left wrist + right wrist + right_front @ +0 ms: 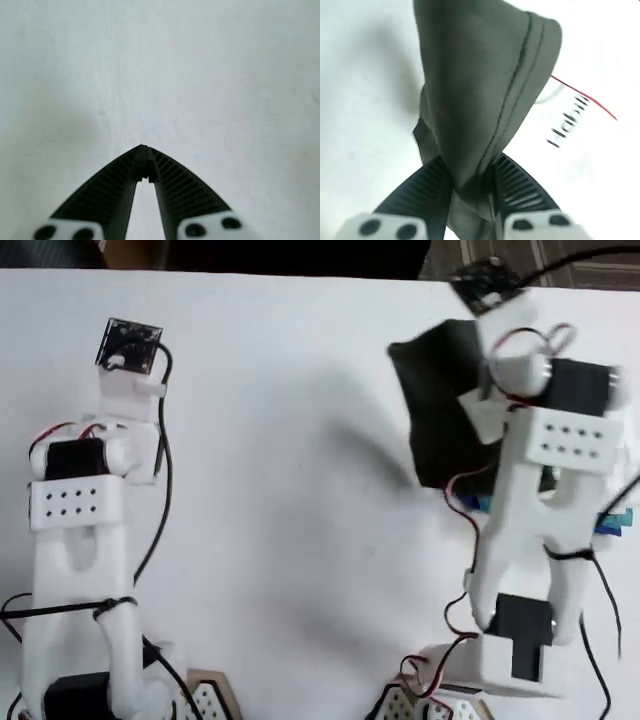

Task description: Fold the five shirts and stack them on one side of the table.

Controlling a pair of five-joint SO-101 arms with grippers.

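Observation:
A dark shirt (pixel 445 405) hangs and drapes at the far right of the white table (pixel 300 470), partly under the right arm. In the right wrist view my right gripper (pixel 472 175) is shut on a bunched fold of this dark shirt (pixel 480 90), which rises from between the fingers with a stitched seam showing. A bit of blue cloth (pixel 480 503) peeks out beneath the right arm. My left gripper (pixel 144 150) is shut with nothing in it, over bare table at the far left, where the left arm (pixel 90 480) stands.
Cables run along both arms. A small dark board (pixel 487 282) is mounted on the right arm. The arm bases (pixel 450 690) sit at the near edge. The wide middle of the table is bare white surface.

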